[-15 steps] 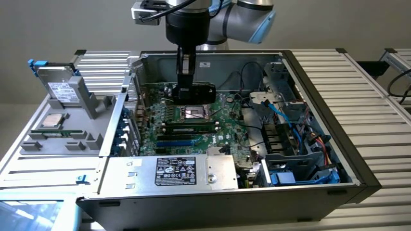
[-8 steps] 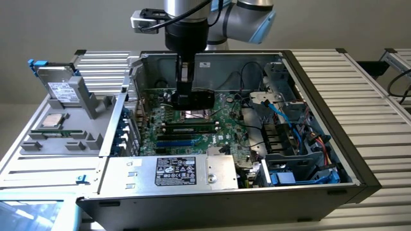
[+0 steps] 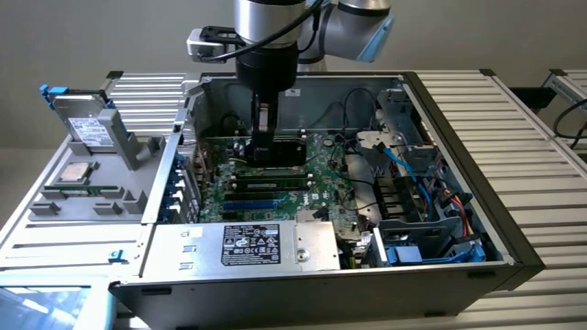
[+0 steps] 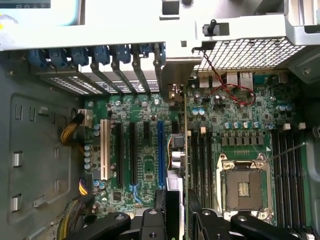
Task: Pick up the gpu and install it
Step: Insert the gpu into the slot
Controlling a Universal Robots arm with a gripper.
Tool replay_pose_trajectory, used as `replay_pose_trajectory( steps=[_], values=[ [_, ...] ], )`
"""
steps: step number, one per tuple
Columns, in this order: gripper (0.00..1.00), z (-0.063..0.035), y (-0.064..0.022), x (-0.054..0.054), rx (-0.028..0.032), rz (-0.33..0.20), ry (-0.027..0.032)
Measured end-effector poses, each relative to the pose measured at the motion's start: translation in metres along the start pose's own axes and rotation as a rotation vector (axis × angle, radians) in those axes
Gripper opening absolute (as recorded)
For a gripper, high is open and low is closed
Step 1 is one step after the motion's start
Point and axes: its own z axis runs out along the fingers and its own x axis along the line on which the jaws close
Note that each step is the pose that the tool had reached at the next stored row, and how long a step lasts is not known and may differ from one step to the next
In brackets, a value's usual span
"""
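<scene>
The gpu [image 3: 278, 152] hangs inside the open computer case, just above the large green motherboard [image 3: 317, 175], with its black cooler block showing. My gripper [image 3: 265, 135] comes straight down from above and is shut on it. In the wrist view the gpu [image 4: 181, 135] appears edge-on between my two black fingers [image 4: 159, 212], and its silver bracket [image 4: 175, 80] reaches toward the rear slot openings. The card lies alongside the blue expansion slot [image 4: 161, 150], slightly to the side nearer the CPU socket [image 4: 243, 187]. I cannot tell whether the card's edge touches the board.
A power supply [image 3: 252, 245] with a black label fills the case's near side. Blue cables [image 3: 413, 175] and drive bays sit at the exterior view's right. Outside the case, a grey fixture [image 3: 87, 199] carries a silver hard drive [image 3: 92, 127]. Blue slot latches [image 4: 100, 55] line the rear wall.
</scene>
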Motion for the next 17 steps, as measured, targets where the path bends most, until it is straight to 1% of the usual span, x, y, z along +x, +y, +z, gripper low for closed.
replay_pose_trajectory(
  steps=[5, 8, 10, 11, 13, 17],
  values=[
    [0.28, 0.0082, -0.0009, 0.005, -0.0016, 0.020, -0.0066],
    [0.28, 0.0108, -0.0012, 0.008, -0.0036, 0.028, -0.0172],
    [0.28, 0.0136, -0.0017, 0.014, -0.0043, 0.029, -0.0235],
    [0.28, 0.0157, -0.0021, 0.017, -0.0046, 0.028, -0.0256],
    [0.28, 0.0195, -0.0025, 0.021, -0.0063, 0.028, -0.0261],
    [0.28, 0.0267, -0.0029, 0.022, -0.0084, 0.028, -0.0270]
  ],
)
